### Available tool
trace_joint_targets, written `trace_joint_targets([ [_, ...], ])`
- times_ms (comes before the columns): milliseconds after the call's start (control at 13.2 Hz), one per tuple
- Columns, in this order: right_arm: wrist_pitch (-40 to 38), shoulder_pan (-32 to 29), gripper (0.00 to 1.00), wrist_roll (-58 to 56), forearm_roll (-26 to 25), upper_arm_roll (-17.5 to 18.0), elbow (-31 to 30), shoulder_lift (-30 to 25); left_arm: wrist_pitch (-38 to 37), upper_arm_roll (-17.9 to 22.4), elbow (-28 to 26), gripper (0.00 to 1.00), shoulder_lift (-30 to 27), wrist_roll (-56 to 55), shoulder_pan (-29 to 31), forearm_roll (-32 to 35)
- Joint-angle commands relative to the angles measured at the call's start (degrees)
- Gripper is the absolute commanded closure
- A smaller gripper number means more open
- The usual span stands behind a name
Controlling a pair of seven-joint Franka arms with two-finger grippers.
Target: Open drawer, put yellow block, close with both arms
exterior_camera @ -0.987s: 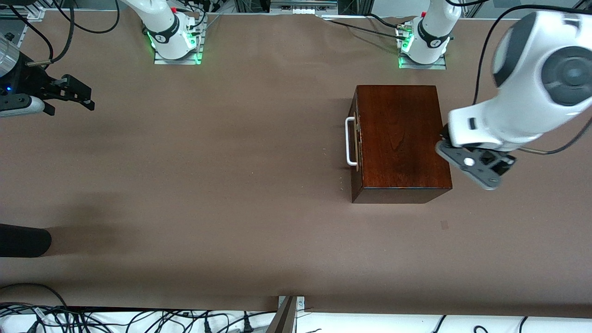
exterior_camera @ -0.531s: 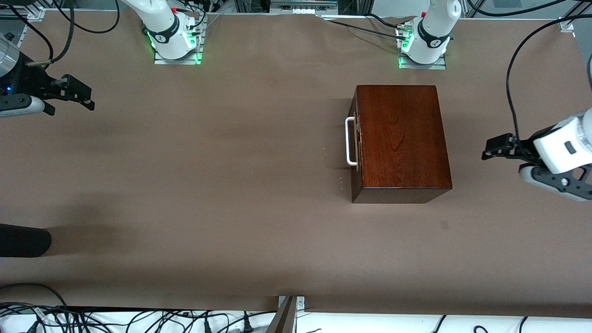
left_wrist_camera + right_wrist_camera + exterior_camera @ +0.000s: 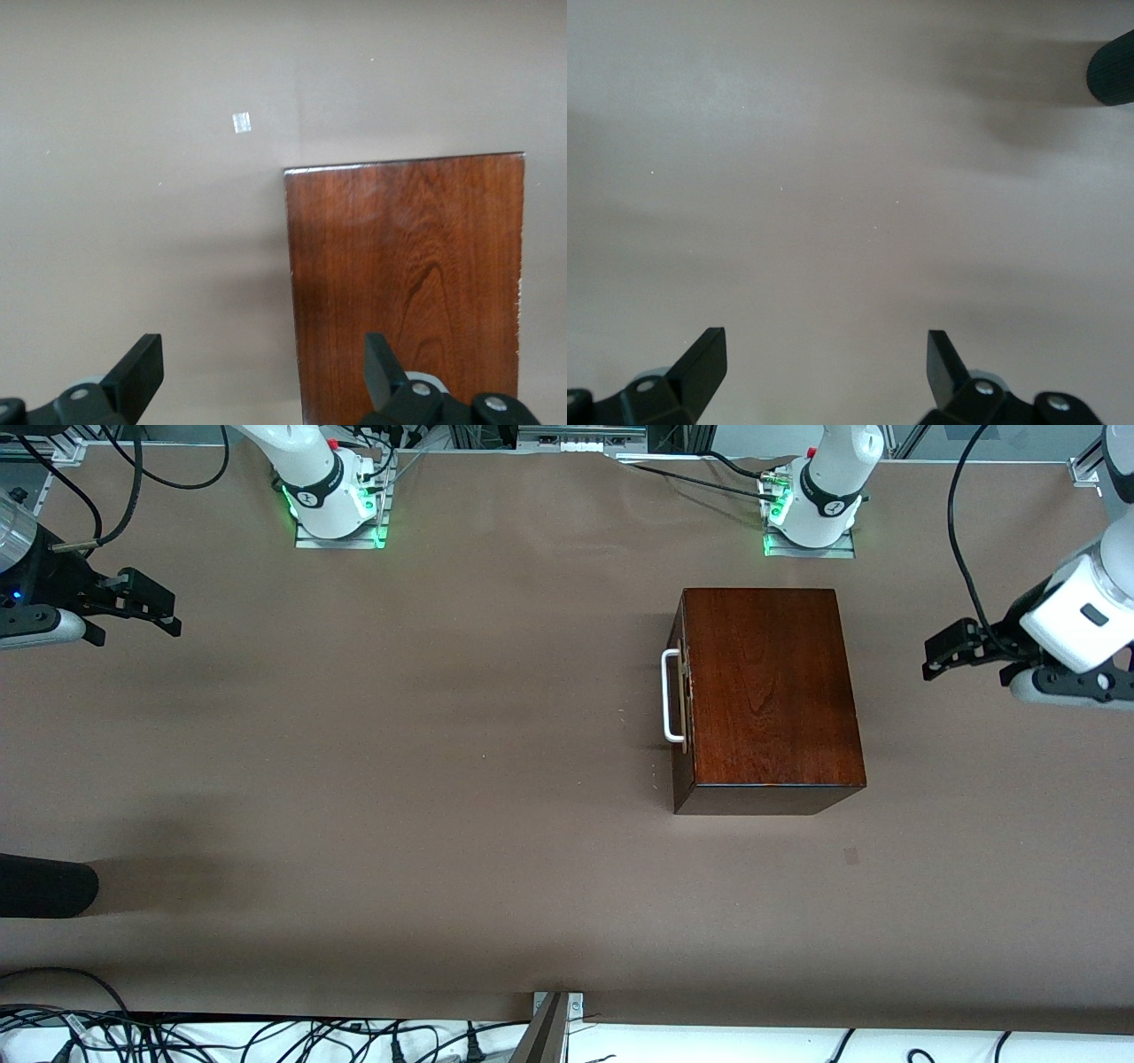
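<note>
Drawer (image 3: 680, 695) looks fully shut, no yellow block anywhere, so either finished or unstarted; left gripper (image 3: 941, 657) and right gripper (image 3: 146, 607) hang spread, empty, well apart

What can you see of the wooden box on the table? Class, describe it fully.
The wooden box is a glossy, reddish-brown block with visible grain on its flat top. A white loop handle is fixed to the drawer front, which faces the right arm's end of the table; the drawer is shut flush. The box sits flat on the brown table, toward the left arm's end, near that arm's base. Nothing touches it except the table, and no yellow block is visible anywhere.
</note>
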Motion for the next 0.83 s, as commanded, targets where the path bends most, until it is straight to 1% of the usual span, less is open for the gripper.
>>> trace_joint_targets([
  [0,-0.9,0.0,0.0,-0.3,0.7,-0.1,0.9,0.1,2.8,2.1,-7.0,0.0,-5.1,-0.4,-2.5,3.0],
  [759,-0.9,0.0,0.0,-0.3,0.8,-0.1,0.9,0.1,1.2,2.1,-6.9,0.0,-5.1,1.8,-2.4,3.1],
])
